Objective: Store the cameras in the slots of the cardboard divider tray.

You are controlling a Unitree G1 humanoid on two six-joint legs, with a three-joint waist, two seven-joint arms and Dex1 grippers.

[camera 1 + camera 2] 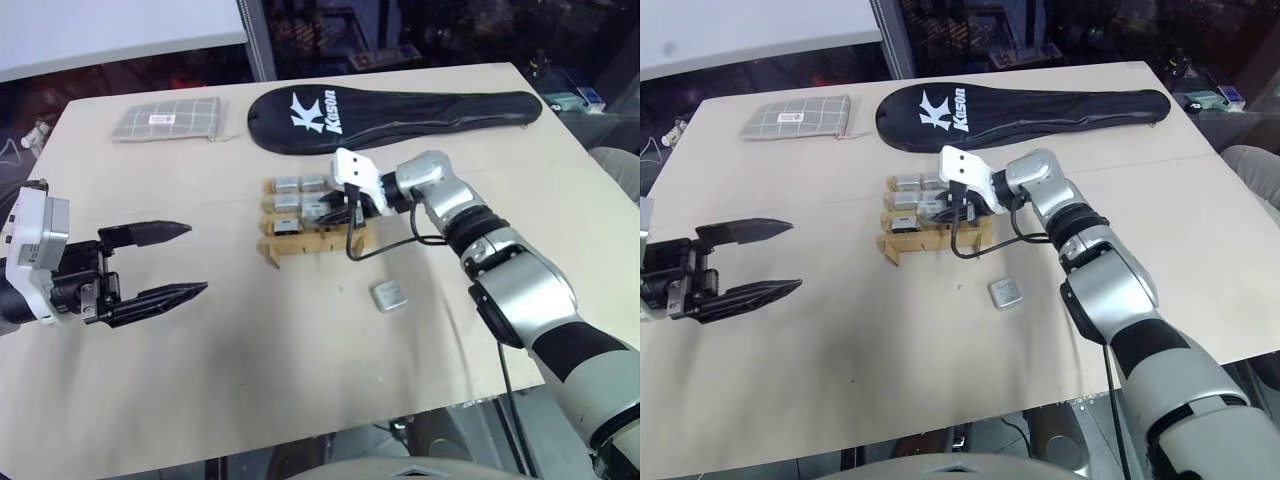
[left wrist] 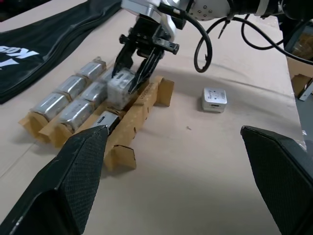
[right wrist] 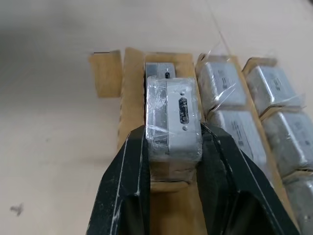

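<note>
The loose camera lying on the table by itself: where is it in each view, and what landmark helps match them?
Left eye view: loose camera on bare table, nearer the robot than the cardboard divider tray.
Right eye view: same spot, below the tray's near right corner.
Left wrist view: on the table, beside the tray's end.
Right wrist view: not in it.
Shared landmark: the tray.

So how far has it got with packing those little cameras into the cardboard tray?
Mostly done, it seems. Several wrapped cameras already sit in the cardboard divider tray. The right gripper holds another camera between its fingers over the tray's near row, not yet seated. One last camera lies loose on the table. The left gripper waits open, off to the side.
</note>
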